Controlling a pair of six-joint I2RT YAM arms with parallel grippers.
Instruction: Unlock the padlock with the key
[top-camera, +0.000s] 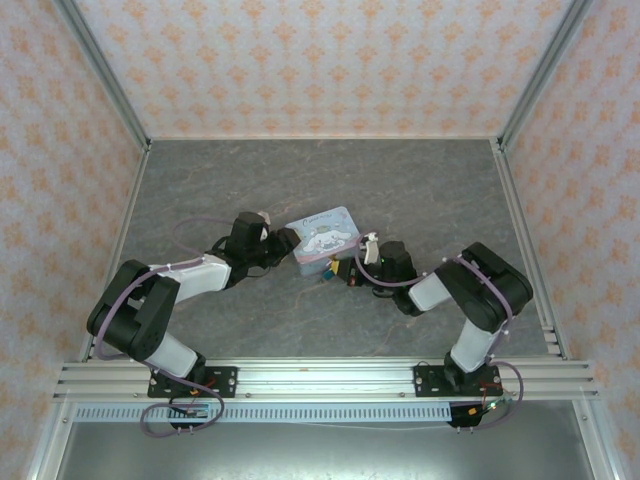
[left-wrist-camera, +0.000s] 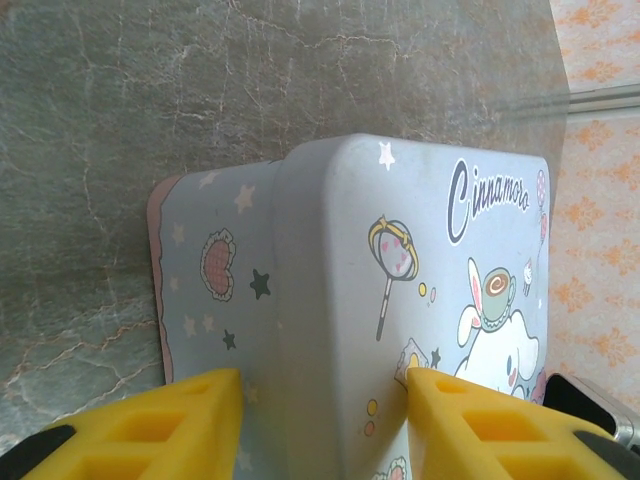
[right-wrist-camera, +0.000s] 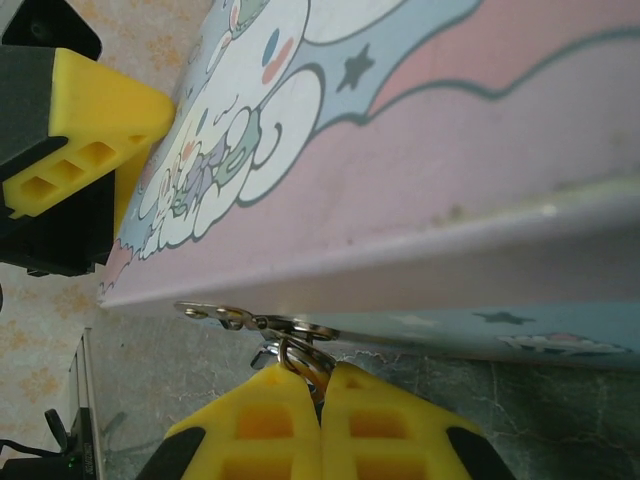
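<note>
The half-open left hand (left-wrist-camera: 320, 388) clamps the light-blue cartoon-printed tin (left-wrist-camera: 400, 230); steadiness matters. The right hand (right-wrist-camera: 322, 378), fully closed, pinches a silver metal ring (right-wrist-camera: 296, 348) (likely a keyring).

Only one bit of writing I can actually read from here: the lid of the tin (left-wrist-camera: 330, 300) says "Cinnamoro" in dark cursive, up by the white cartoon character, on the left wrist cam. The word runs right to the lid's edge, so I can't tell whether more letters follow. On the overhead cam that same script is just a faint squiggle, not legible. The right wrist cam has the printed artwork up close, stars and the character, nothing I can read. The padlock (top-camera: 331, 270) is too small to make out any marking.
</note>
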